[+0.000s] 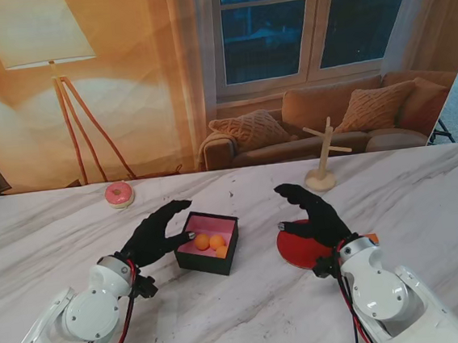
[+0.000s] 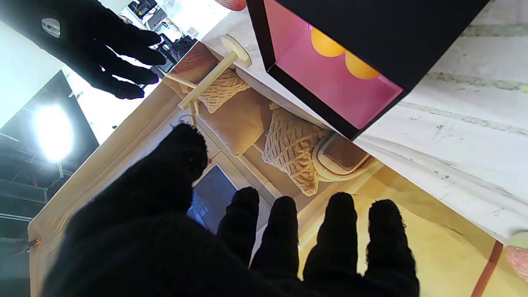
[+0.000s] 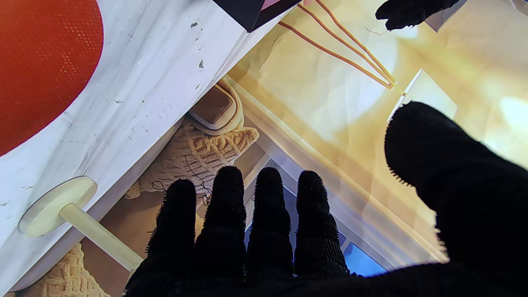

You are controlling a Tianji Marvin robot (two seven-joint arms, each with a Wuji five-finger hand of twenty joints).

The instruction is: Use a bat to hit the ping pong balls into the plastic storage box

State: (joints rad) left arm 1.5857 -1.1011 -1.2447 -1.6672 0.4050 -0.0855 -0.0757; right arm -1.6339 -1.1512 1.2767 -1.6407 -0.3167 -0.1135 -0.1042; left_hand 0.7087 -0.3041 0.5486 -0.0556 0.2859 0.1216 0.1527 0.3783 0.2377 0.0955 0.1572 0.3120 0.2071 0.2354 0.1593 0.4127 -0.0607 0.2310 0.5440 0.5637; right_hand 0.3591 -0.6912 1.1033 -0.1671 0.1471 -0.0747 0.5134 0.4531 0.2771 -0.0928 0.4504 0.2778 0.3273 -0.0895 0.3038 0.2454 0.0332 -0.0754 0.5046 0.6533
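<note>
Three balls (image 1: 212, 243): orange, sitting inside the box (image 1: 207, 243), mid-table.
Bat (image 1: 300, 247): one, red, lying flat under the right hand (image 1: 318, 211).
Right hand: hovering, fingers spread, gripping nothing.
Left hand (image 1: 154, 234): spreading wide beside the box, empty.
Left wrist view: showing only two balls.

Three balls (image 1: 212, 243) in box (image 1: 190, 260) at table (image 1: 251, 315) centre, bat (image 1: 299, 247) right of it, donut (image 1: 119, 194) far left, peg stand (image 1: 322, 162) behind bat
</note>
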